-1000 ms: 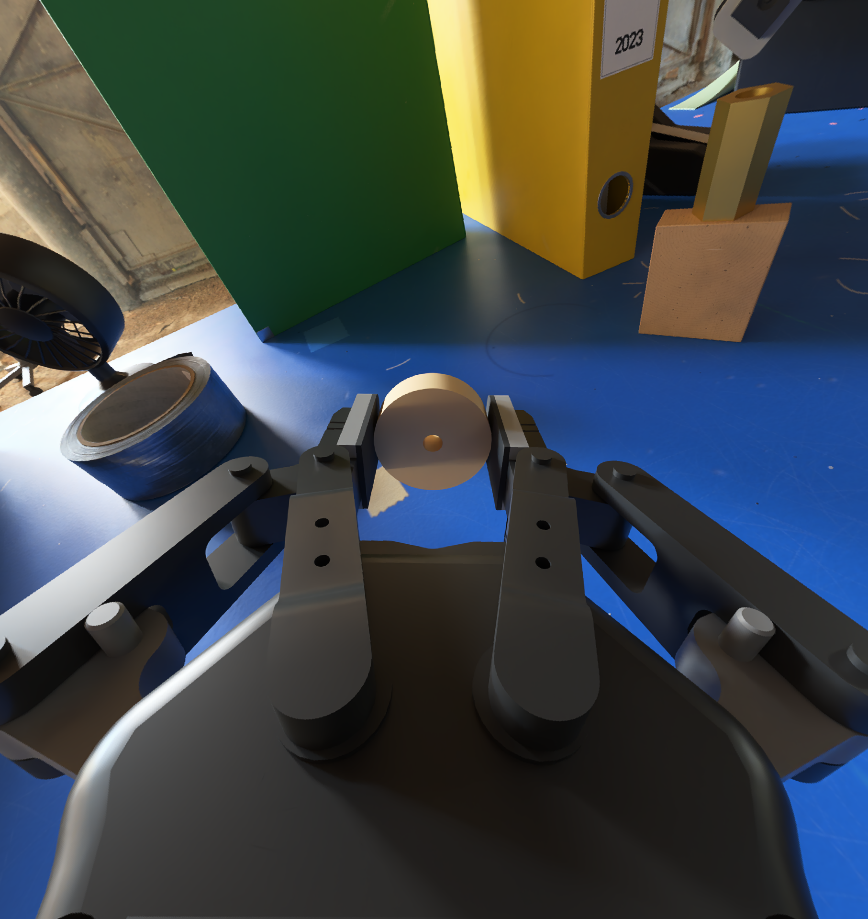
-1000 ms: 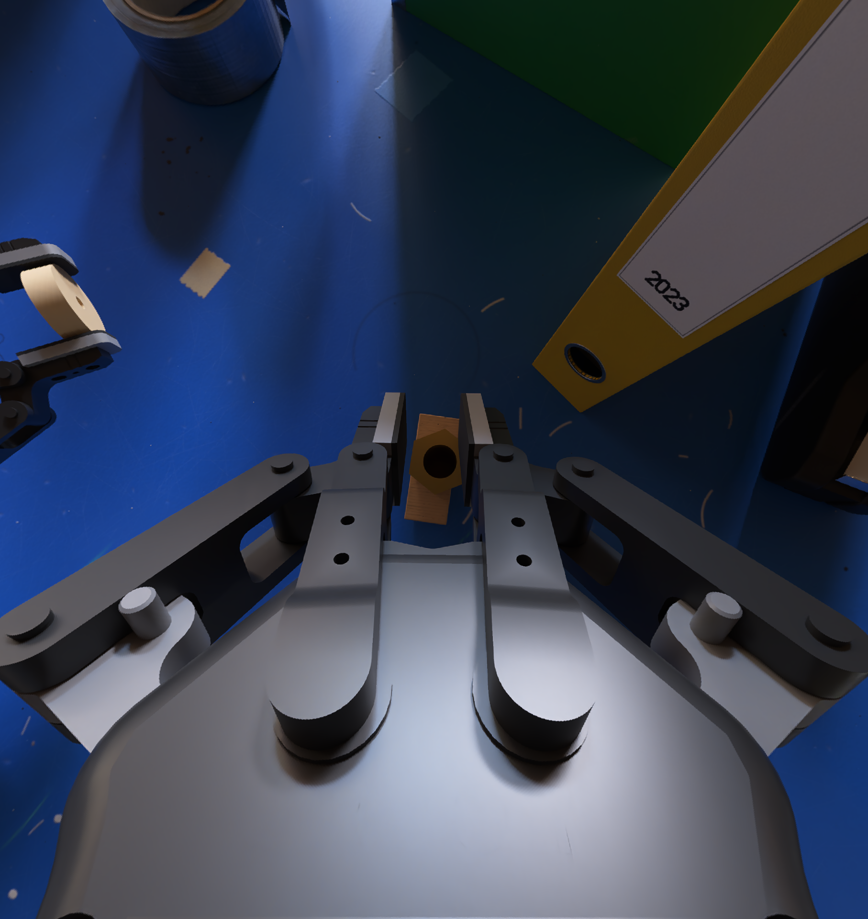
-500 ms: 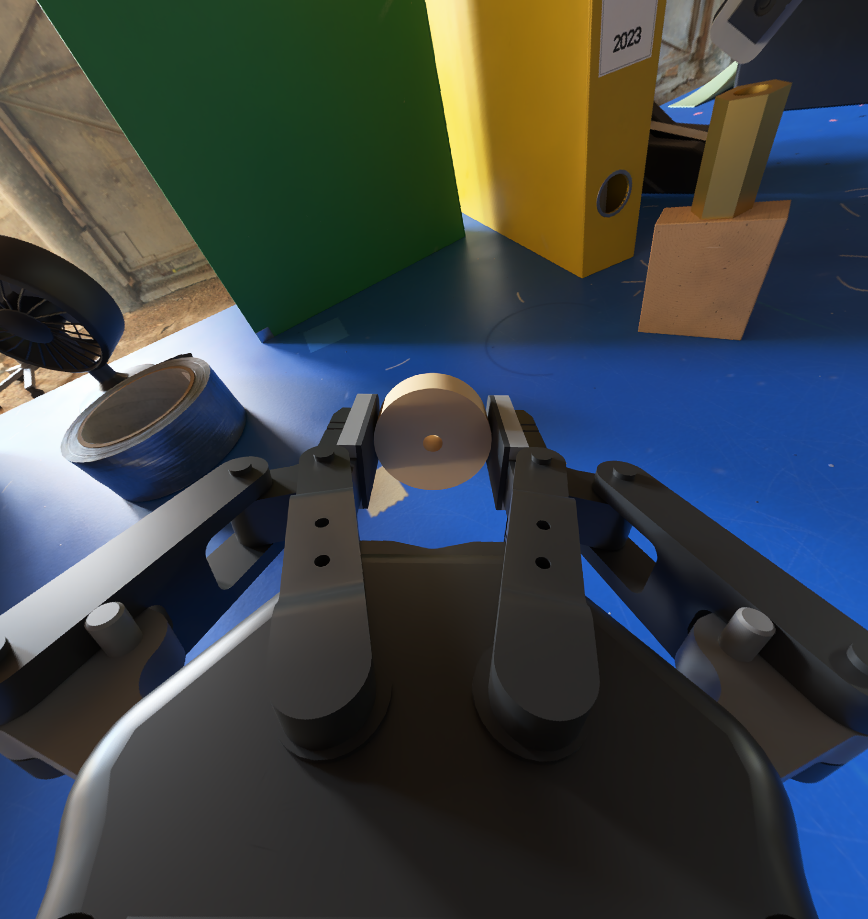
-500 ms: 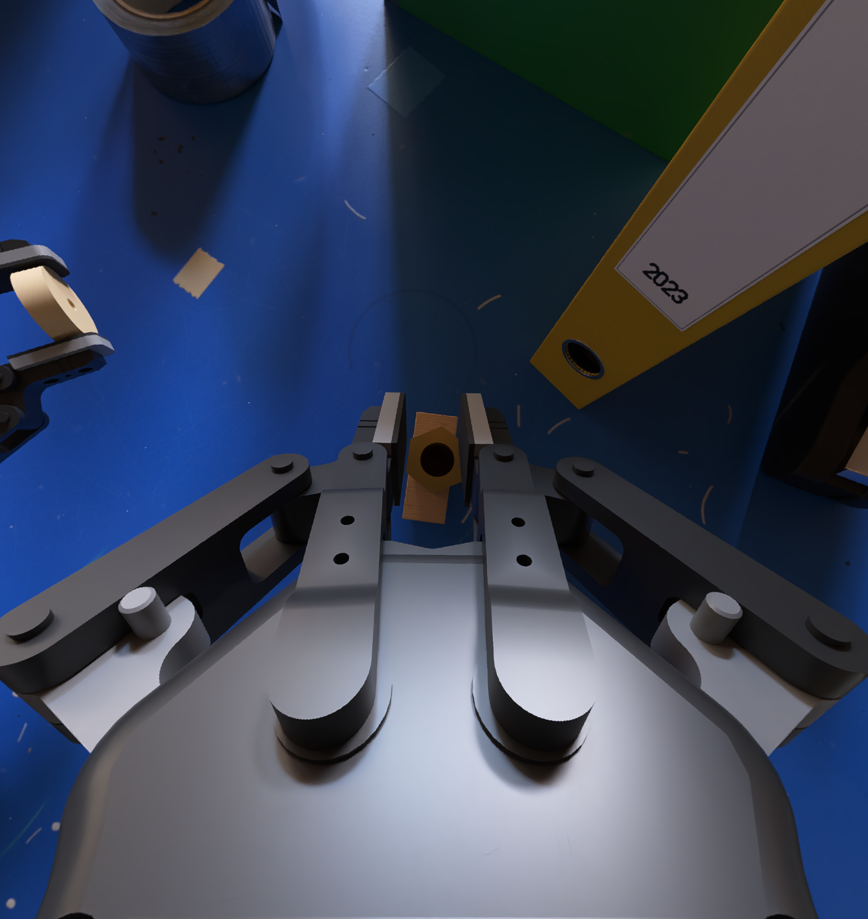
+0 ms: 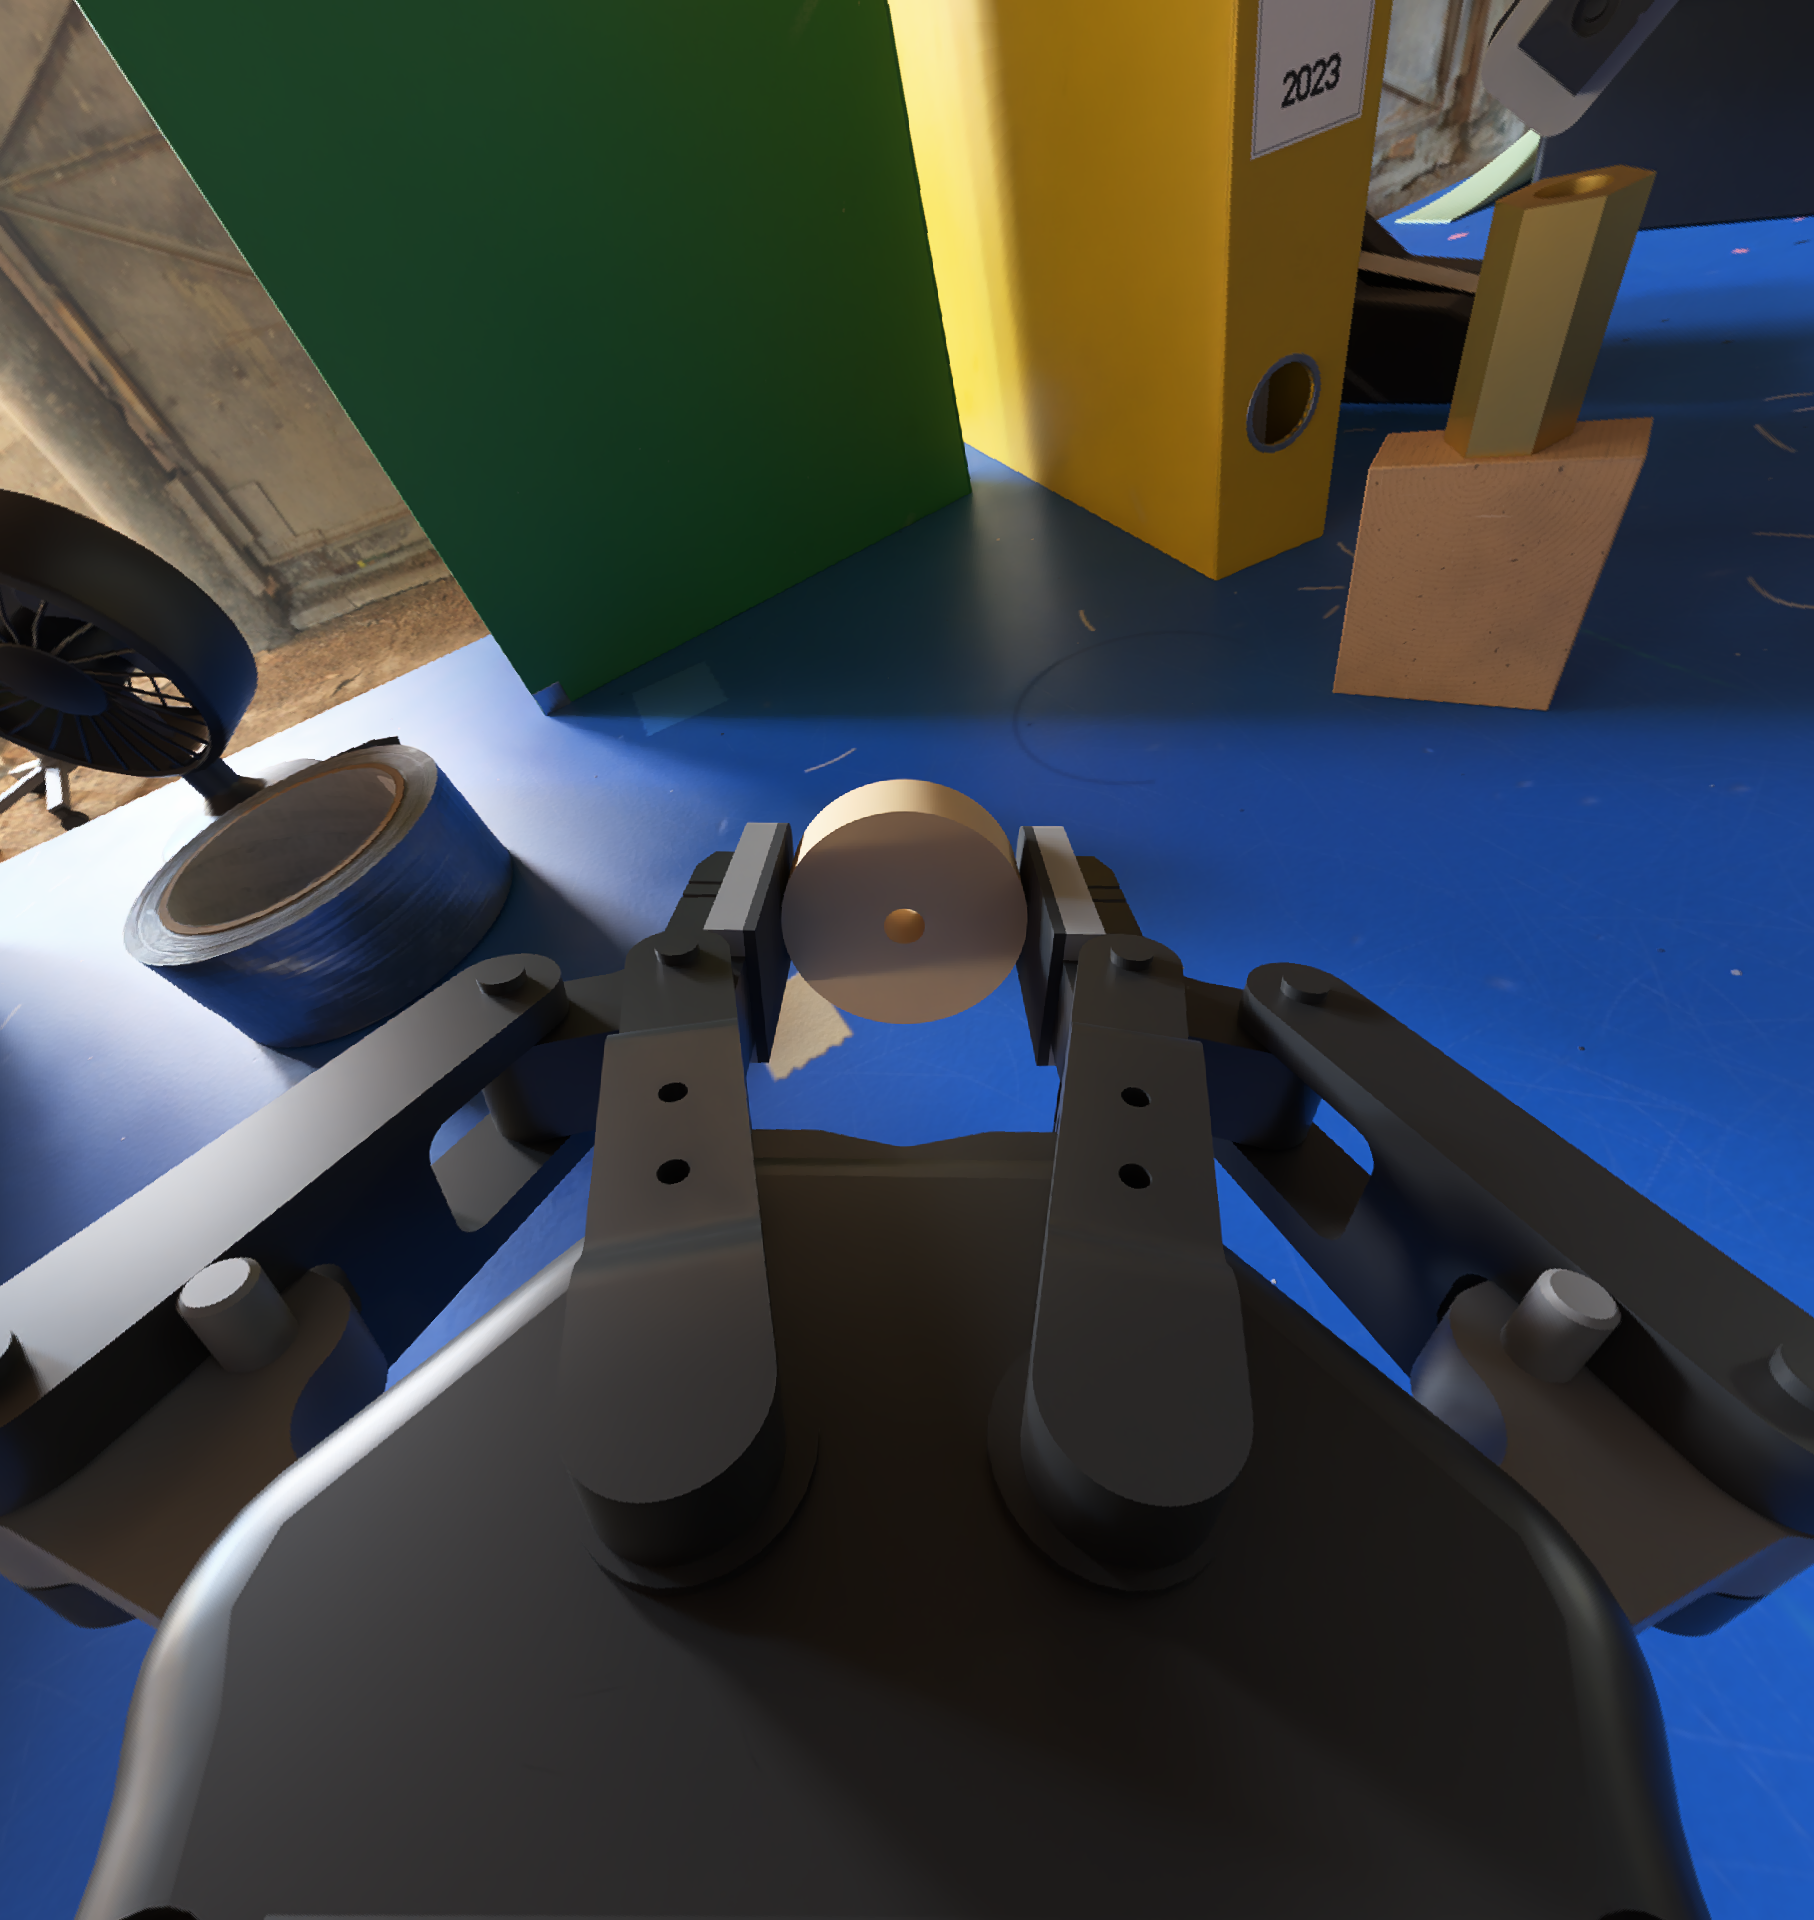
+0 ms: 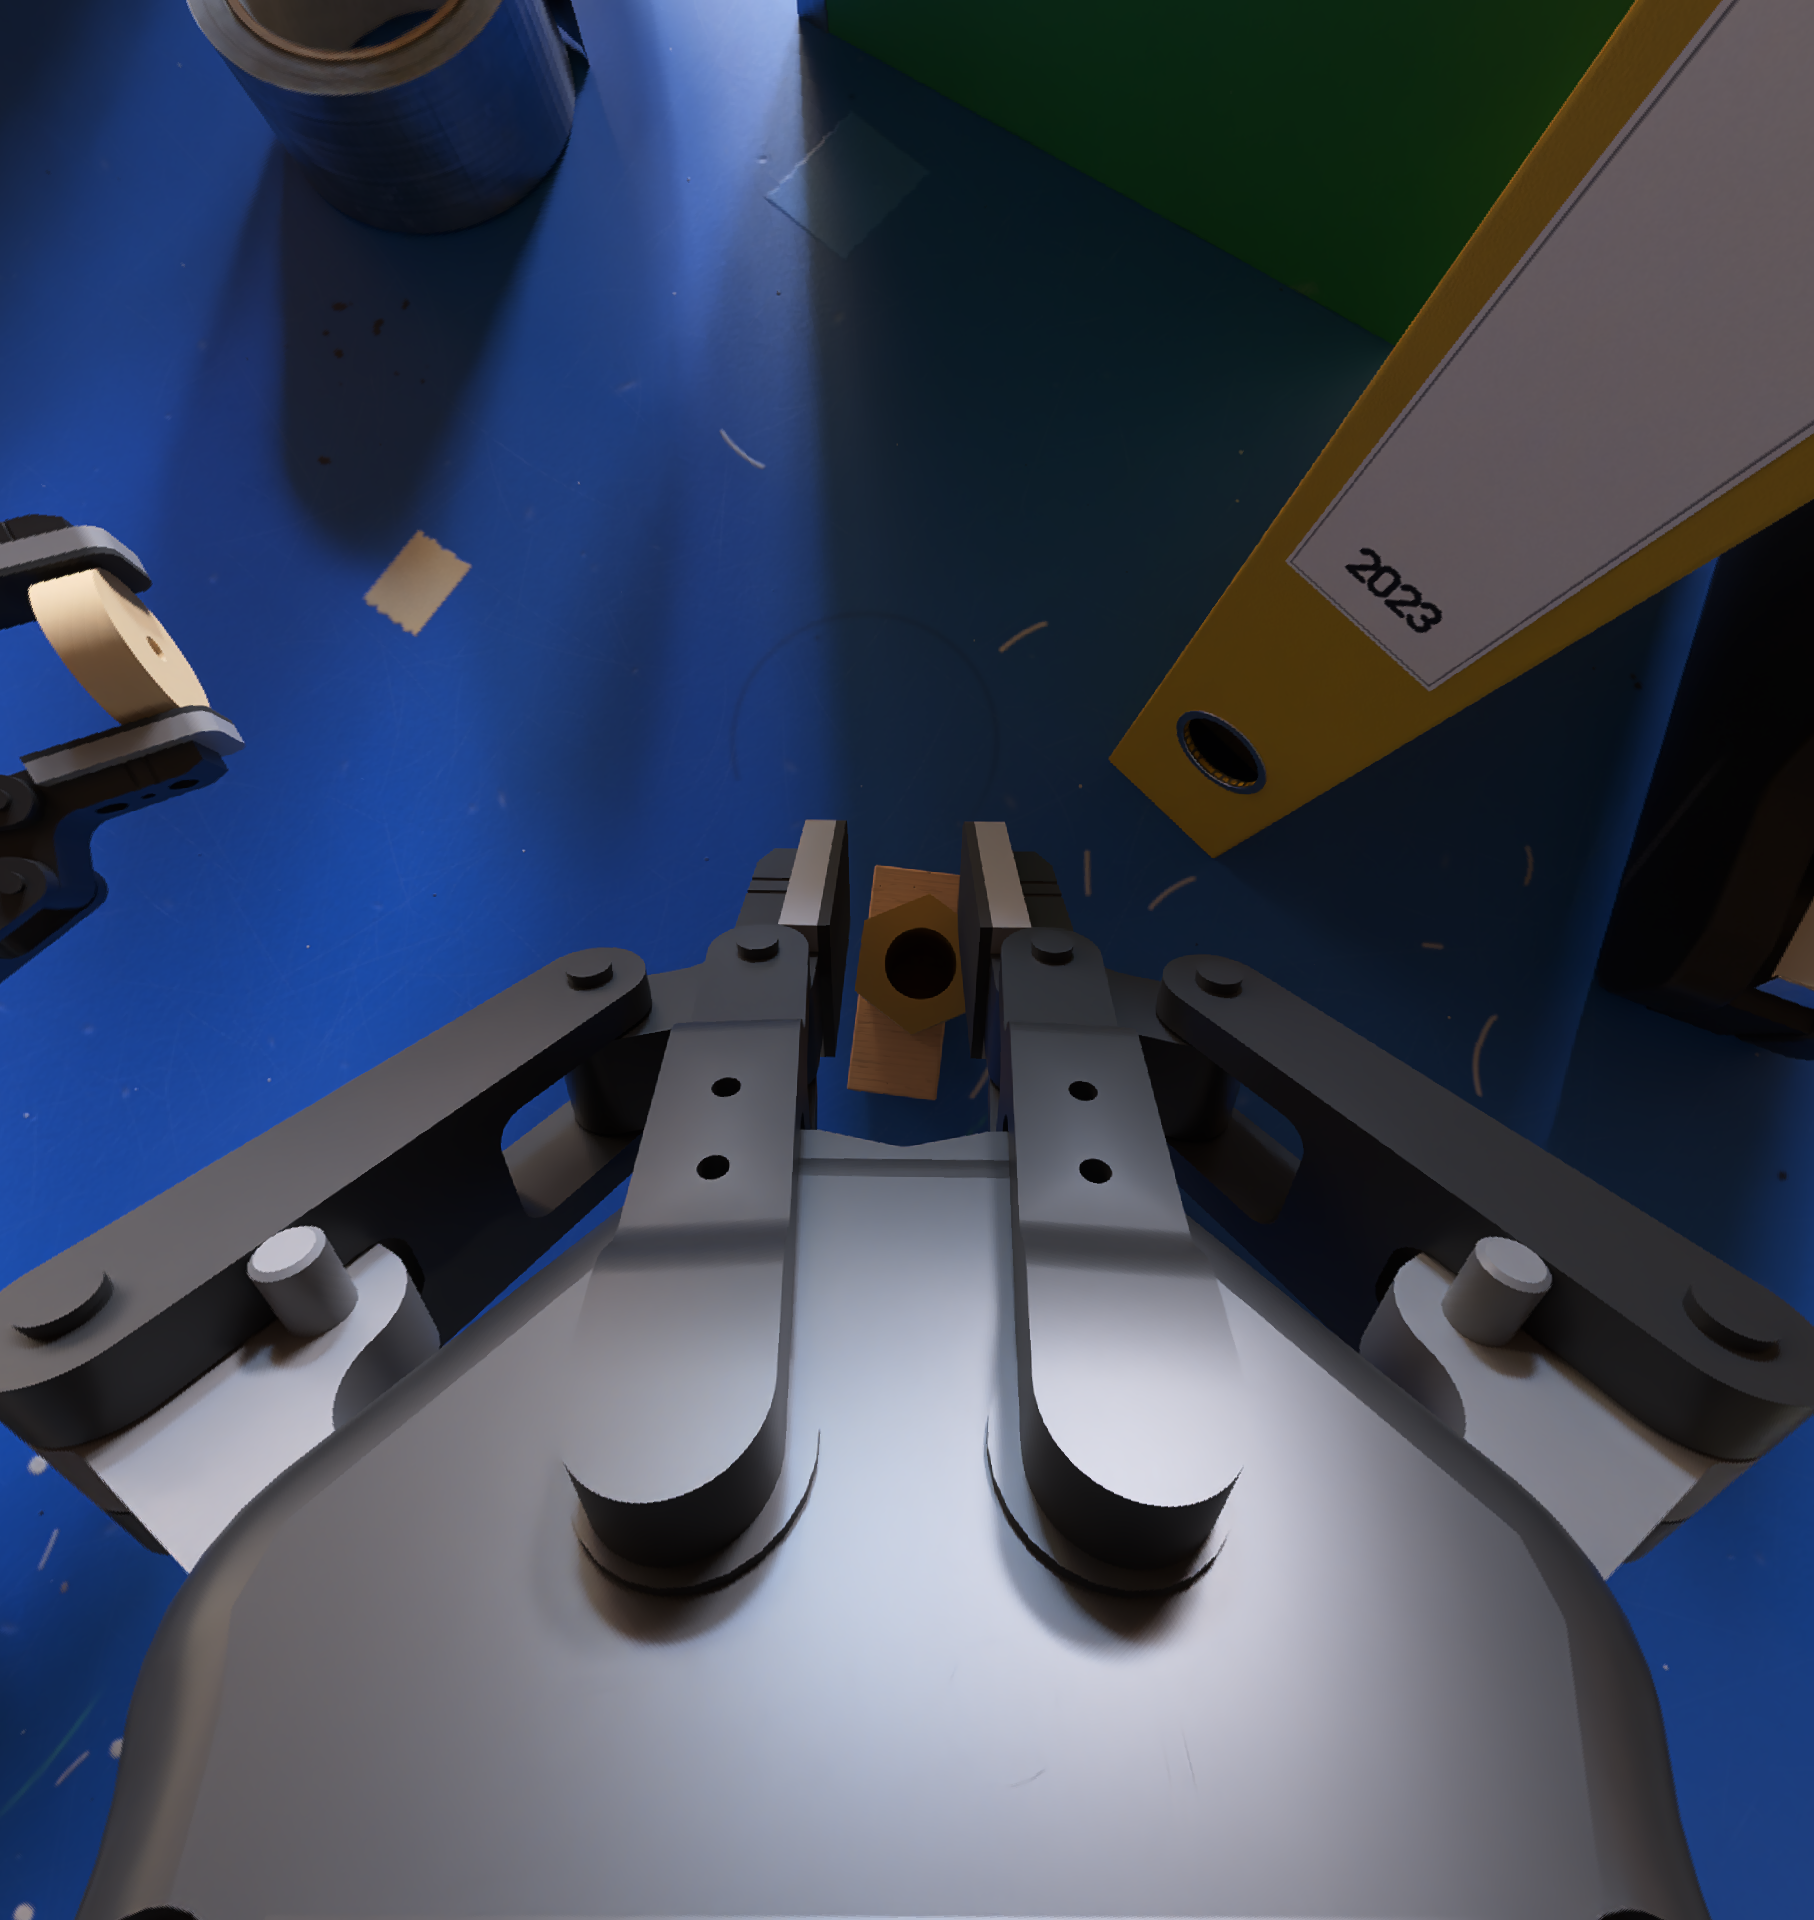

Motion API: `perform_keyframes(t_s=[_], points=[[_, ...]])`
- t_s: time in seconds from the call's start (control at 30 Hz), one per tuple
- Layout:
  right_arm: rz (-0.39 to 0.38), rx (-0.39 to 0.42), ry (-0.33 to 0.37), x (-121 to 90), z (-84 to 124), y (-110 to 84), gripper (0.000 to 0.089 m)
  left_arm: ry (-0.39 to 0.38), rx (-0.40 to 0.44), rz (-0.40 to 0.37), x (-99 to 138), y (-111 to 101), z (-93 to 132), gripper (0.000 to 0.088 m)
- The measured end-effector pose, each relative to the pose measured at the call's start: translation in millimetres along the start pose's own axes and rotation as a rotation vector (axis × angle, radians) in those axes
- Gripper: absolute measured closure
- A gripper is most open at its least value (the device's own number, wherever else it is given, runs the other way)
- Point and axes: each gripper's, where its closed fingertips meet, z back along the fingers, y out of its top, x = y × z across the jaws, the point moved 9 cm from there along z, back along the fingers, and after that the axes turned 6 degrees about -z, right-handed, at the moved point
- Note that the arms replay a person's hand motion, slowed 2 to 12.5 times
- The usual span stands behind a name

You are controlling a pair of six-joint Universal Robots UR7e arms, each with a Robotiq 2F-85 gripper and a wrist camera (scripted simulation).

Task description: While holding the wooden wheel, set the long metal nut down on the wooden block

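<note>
Nothing of note had moved since a second before: both views matched the earlier ones apart from a very slight drift of the scene in the right wrist view. Nearest, the left gripper (image 5: pixel 901 935) was pinching the wheel (image 5: pixel 882 883) by its rim, one pad on each side, bored face toward the camera, and holding it clear of the table (image 5: pixel 1505 987). A small tan scrap (image 6: pixel 417 582) lay on the table beneath it, and a tape roll (image 5: pixel 321 894) sat just beyond. Farther off, the block (image 5: pixel 1474 571) stood on end with the nut (image 5: pixel 1537 312) upright on its top face, set about the middle. The right gripper (image 6: pixel 903 878) hung above, looking straight down the nut's bore. Its fingers were part spread with a gap showing on either side of the hex, and in the left wrist view only its body showed, well above the nut. It was therefore judged to be gripping nothing. A green binder (image 5: pixel 570 312) and a yellow binder (image 5: pixel 1142 260) stood behind, and a fan (image 5: pixel 72 644) stood near the table edge. Assessment: the placement appeared done and the wheel condition met. Only withdrawal of the right arm seemed left.
</note>
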Motion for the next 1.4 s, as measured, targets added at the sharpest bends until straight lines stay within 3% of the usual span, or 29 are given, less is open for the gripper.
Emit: perform_keyframes(t_s=[0.47,1.4], points=[[-0.003,0.002,-0.008,0.4,-0.4,-1.5,0.0690,-0.001,-0.001,0.002,-0.4,-0.1,0.0,0.0502],[0.020,0.016,-0.004,-1.0,3.3,-1.9,0.0499,-0.001,-0.004,0.009,-1.4,-0.2,-0.3,0.0502]])
